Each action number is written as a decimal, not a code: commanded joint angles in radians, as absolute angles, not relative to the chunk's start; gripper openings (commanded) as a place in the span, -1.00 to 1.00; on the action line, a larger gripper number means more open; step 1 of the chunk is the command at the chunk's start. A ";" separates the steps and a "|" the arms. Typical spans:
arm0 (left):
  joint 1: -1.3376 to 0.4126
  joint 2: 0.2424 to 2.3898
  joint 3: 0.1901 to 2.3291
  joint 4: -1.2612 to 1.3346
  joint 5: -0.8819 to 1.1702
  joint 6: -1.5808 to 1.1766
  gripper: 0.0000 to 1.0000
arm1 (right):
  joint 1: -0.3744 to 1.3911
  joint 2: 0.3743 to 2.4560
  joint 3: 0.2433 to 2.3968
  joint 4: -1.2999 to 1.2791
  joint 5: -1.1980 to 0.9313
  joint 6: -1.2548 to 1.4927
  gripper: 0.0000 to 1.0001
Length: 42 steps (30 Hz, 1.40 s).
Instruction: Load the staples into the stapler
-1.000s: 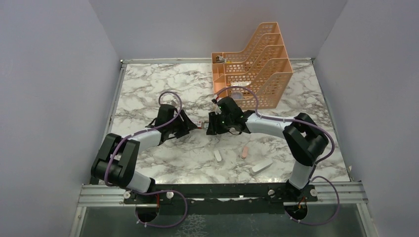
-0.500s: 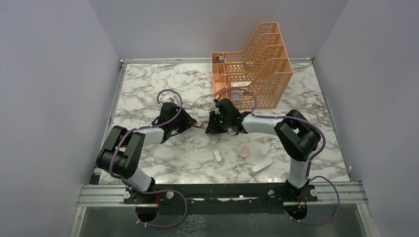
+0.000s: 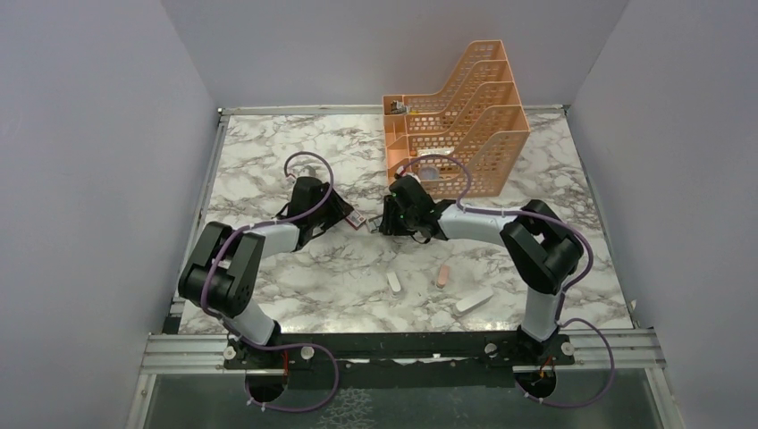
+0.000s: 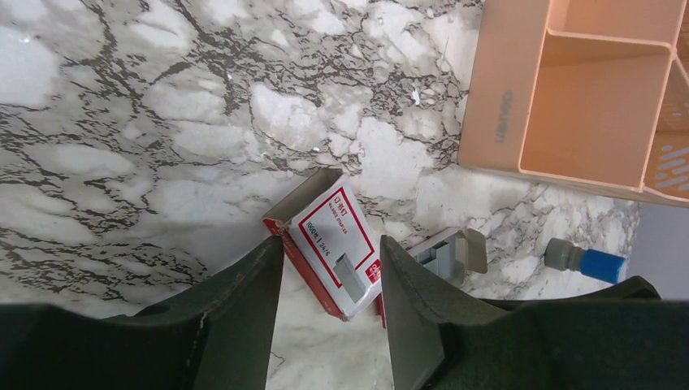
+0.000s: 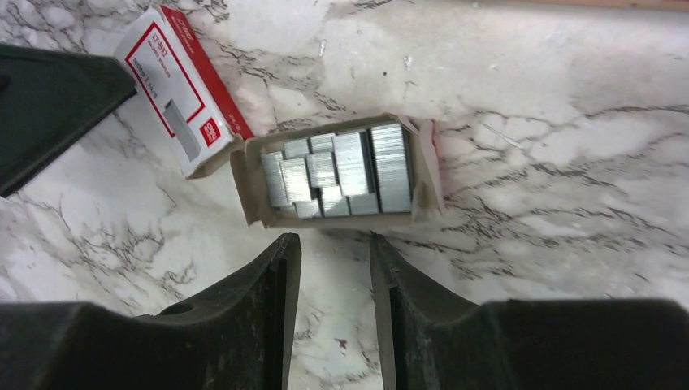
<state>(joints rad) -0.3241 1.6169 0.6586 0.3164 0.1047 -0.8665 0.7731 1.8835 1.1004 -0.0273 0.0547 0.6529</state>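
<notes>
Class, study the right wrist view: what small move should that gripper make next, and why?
Probably ease the right gripper forward over the staples: their tray lies open on the marble table just beyond its empty, parted fingertips.

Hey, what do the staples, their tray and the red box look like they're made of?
Staples: grey metal, dull sheen on ribbed strips.
Tray: likely thin cardboard, with bent flaps and soft edges.
Red box: probably printed card, with a folded open end and a white label.
</notes>
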 commanded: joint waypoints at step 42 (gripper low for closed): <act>-0.331 1.046 0.477 -0.118 0.160 -0.757 0.40 | 1.129 1.572 0.949 -0.447 0.088 0.590 0.02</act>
<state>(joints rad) -0.3279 1.0538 0.4892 -0.1226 0.1280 -0.7589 1.1202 1.5459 0.9264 -0.4953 0.0509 0.5789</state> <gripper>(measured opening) 0.697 0.514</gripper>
